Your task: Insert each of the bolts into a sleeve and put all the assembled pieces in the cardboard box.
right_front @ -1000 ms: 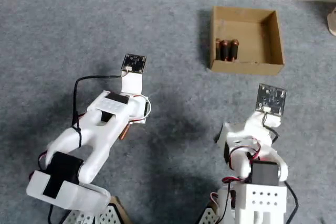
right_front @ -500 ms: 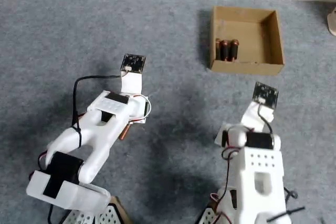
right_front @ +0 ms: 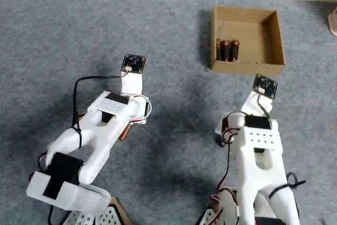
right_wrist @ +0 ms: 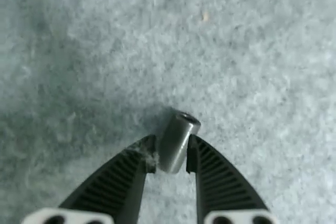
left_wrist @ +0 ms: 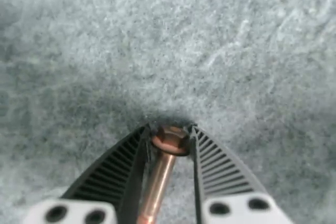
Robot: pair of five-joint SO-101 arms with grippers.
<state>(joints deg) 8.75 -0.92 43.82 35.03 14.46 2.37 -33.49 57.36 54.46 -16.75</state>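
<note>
Grey, carpet-like fabric covers the tabletop [right_front: 174,30]. Nearest stand the two white arms, the left arm [right_front: 89,140] and the right arm [right_front: 258,156], well apart from each other. The left hand [left_wrist: 169,128] is clamped on a copper bolt [left_wrist: 164,163]: the fingers grip it just under the hexagonal head, and the shank runs back between them. From above, a short piece of this bolt shows under the left arm. The right hand [right_wrist: 170,141] has its part-open fingers around a dark grey sleeve [right_wrist: 177,137], tilted, with its open end pointing away from the hand and close to the fabric. Each wrist carries a small circuit board [right_front: 134,64]; any print on it is too small to read. Farther away, beyond the right arm, the open cardboard box [right_front: 245,68] stands on the fabric. Three assembled pieces [right_front: 226,49] lie inside it, side by side, in the near corner on the left arm's side. A pale object [right_front: 333,20] shows at the far right edge.
</note>
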